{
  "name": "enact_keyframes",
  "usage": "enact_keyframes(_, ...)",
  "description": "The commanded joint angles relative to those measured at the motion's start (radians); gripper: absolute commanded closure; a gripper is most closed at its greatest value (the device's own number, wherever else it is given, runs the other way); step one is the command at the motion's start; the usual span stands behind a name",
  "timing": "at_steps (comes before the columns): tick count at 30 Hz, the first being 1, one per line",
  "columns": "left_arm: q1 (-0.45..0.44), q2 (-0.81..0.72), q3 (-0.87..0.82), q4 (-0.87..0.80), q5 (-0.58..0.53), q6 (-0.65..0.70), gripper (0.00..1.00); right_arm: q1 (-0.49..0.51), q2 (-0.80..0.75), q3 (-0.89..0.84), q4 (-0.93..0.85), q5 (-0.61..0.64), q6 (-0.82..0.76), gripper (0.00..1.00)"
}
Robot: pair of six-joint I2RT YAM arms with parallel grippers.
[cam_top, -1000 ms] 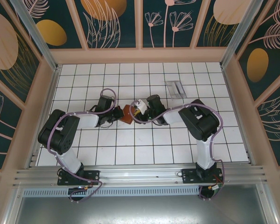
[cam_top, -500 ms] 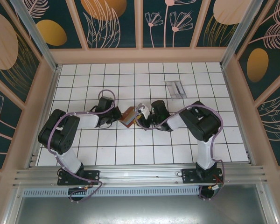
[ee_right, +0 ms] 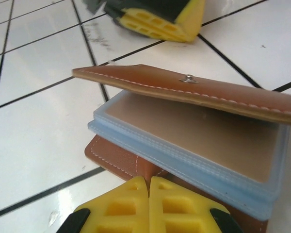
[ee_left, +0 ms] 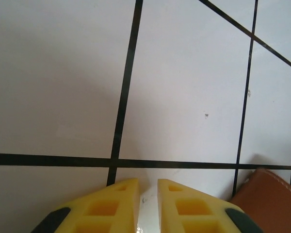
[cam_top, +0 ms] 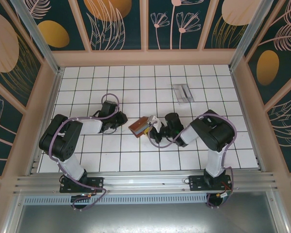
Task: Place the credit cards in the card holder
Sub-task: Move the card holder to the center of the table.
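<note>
The reddish-brown card holder [cam_top: 140, 127] lies half open on the tiles between the arms. In the right wrist view its top flap [ee_right: 194, 92] is lifted, and a stack of pale bluish clear plastic card sleeves sits on the lower flap. My right gripper [ee_right: 149, 181] is shut on the near edge of that lower flap; from above it [cam_top: 151, 131] is just right of the holder. My left gripper [ee_left: 148, 183] is open by a narrow gap with nothing in it, over bare tile. It [cam_top: 121, 121] sits left of the holder, whose corner [ee_left: 274, 204] is at the lower right of the left wrist view.
A clear greyish plastic tray [cam_top: 183, 92] lies on the tiles at the back right. Patterned walls with pale wooden frames [cam_top: 145, 57] close in the white tiled floor. The left gripper's yellow fingers [ee_right: 160, 22] are just beyond the holder in the right wrist view.
The right gripper has pulled the card holder toward the near right, and its jaws have closed. The left gripper's jaws have parted and the holder has left them.
</note>
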State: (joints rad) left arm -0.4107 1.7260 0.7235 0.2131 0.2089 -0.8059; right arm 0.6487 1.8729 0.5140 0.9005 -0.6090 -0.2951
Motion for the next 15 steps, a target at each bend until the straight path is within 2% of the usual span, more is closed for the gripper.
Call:
enact_keyframes(1, 0.003, 0.019, -0.034, -0.17, 0.03, 0.052, 0.77, 0.015, -0.028, -0.049, 0.131, -0.064, -0.148, 1.0)
enact_keyframes(5, 0.003, -0.006, -0.049, -0.138, 0.075, 0.07, 0.7, 0.023, -0.009, -0.075, 0.172, -0.064, -0.312, 1.0)
enact_keyframes(11, 0.001, -0.055, -0.048, -0.122, 0.126, 0.09, 0.63, 0.054, -0.01, -0.045, 0.157, -0.044, -0.312, 1.0)
enact_keyframes(15, 0.001, -0.038, -0.013, -0.153, 0.158, 0.132, 0.61, 0.102, -0.046, -0.077, 0.207, 0.023, -0.333, 1.0)
